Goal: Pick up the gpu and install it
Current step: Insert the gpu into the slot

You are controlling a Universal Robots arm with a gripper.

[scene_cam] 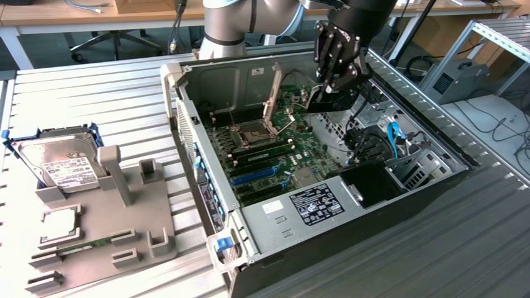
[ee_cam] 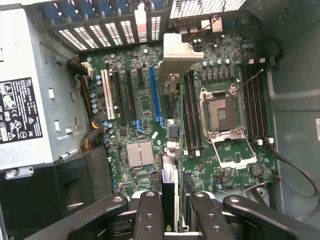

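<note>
With our gripper [ee_cam: 170, 210] clamped on the gpu [ee_cam: 170, 145] edge-on above the motherboard [ee_cam: 145, 107], we should align it squarely over the blue slot [ee_cam: 155, 95].

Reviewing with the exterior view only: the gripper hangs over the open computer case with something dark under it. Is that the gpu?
Observer: Yes. In the wrist view the gripper is shut on the gpu, which is seen edge-on with its silver bracket at the far end.
Operator: Is it seated in a slot?
Observer: No. The long blue slot on the motherboard lies bare along its whole length, with the card above and just beside it.
</note>
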